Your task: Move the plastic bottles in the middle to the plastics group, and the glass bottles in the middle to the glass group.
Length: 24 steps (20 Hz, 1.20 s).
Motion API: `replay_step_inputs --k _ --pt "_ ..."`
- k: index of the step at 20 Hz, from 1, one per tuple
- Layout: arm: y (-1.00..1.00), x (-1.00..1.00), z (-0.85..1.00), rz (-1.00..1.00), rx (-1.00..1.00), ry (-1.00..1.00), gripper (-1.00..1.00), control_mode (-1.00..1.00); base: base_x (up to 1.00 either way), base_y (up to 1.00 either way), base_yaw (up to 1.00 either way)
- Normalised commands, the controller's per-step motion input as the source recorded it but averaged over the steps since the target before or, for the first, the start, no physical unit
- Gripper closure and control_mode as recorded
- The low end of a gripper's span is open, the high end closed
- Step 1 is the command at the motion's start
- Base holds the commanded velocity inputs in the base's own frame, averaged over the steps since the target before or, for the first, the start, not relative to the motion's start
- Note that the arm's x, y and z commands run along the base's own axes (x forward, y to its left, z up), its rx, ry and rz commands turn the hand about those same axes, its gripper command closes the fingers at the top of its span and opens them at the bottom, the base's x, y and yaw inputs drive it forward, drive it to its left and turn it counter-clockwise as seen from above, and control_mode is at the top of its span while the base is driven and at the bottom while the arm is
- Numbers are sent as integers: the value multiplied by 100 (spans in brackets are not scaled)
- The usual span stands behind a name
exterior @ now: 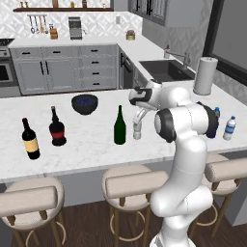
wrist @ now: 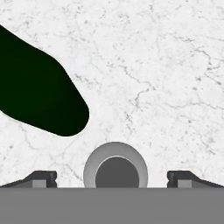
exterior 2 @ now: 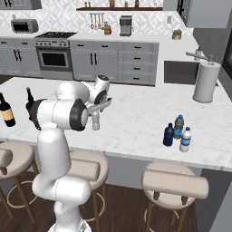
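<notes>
A dark bowl (exterior: 85,103) sits on the white marble counter (exterior: 91,144), a paper towel roll (exterior: 205,75) stands near the sink (exterior: 164,70), and padded stools (exterior: 129,185) line the counter's front edge.

Claw (wrist: 112,179) hangs spread wide straight over the small greyish bottle (wrist: 115,168), bare tabletop (wrist: 166,78) at twelve and three o'clock in the hand view. The green bottle (exterior: 119,126) crowds in at ten o'clock, just beside. Dark bowl (exterior: 85,103) stands farther off behind it.
</notes>
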Motion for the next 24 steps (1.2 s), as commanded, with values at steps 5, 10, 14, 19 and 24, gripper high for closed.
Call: replay_step_inputs --k 5,10,14,19,24 --pt "0 0 0 0 0 0 100 -100 0 0 0" --pt "0 0 0 0 0 0 100 -100 0 0 0" --pt "0 -3 0 0 0 0 100 -100 0 0 0" --pt "-19 -20 10 -3 0 -2 100 -100 0 0 0" --pt "-69 -20 31 -15 3 -1 100 -100 0 0 0"
